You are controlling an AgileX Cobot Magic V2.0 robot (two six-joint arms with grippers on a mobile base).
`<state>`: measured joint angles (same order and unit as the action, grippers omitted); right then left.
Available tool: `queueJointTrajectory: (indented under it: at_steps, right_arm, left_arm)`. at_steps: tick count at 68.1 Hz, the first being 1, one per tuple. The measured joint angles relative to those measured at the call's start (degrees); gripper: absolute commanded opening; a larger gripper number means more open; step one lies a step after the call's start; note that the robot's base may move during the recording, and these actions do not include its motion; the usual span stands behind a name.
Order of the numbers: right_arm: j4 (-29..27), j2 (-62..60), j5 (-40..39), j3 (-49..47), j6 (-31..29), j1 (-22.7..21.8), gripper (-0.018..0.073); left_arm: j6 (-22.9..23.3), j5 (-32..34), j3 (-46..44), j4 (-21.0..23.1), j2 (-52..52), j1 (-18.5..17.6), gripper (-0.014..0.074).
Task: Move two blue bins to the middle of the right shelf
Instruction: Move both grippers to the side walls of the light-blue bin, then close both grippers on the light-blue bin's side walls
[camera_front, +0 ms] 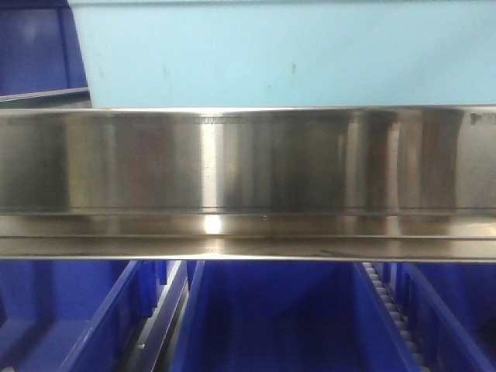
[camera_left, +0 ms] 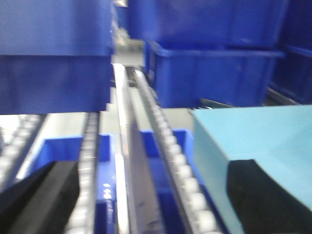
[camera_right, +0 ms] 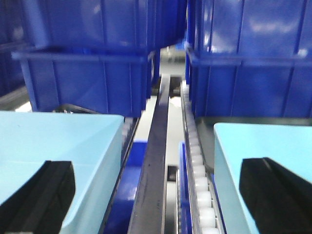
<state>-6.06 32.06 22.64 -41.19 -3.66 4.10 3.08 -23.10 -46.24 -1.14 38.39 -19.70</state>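
One pale blue bin [camera_front: 279, 54] fills the top of the front view, standing on the shelf level behind a steel rail. The right wrist view shows two blue bins side by side, one at the left [camera_right: 53, 136] and one at the right [camera_right: 273, 141], with a shelf divider between them. My right gripper [camera_right: 158, 200] is open wide, one black finger over each bin. My left gripper [camera_left: 153, 204] is open too. Its right finger [camera_left: 263, 195] lies against a pale blue bin [camera_left: 253, 131], and its left finger [camera_left: 44, 195] is beside a roller track.
A steel shelf rail [camera_front: 232, 163] crosses the front view, with dark blue bins [camera_front: 271, 318] on the level below. More dark blue bins [camera_right: 87, 73] [camera_left: 214, 73] stand deeper in the shelf. White roller tracks [camera_right: 200, 175] [camera_left: 180, 165] and a metal divider [camera_right: 156, 161] run between the lanes.
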Motion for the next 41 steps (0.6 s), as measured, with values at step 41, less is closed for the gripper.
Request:
queueJointTrajectory:
  at_steps: [41]
  right_arm:
    - [-2.36, 36.3, 32.13, -38.61, 0.0, 5.91, 0.057]
  left_arm:
    - [-0.82, -31.44, -40.84, 0.18, 37.27, -12.29, 0.0574]
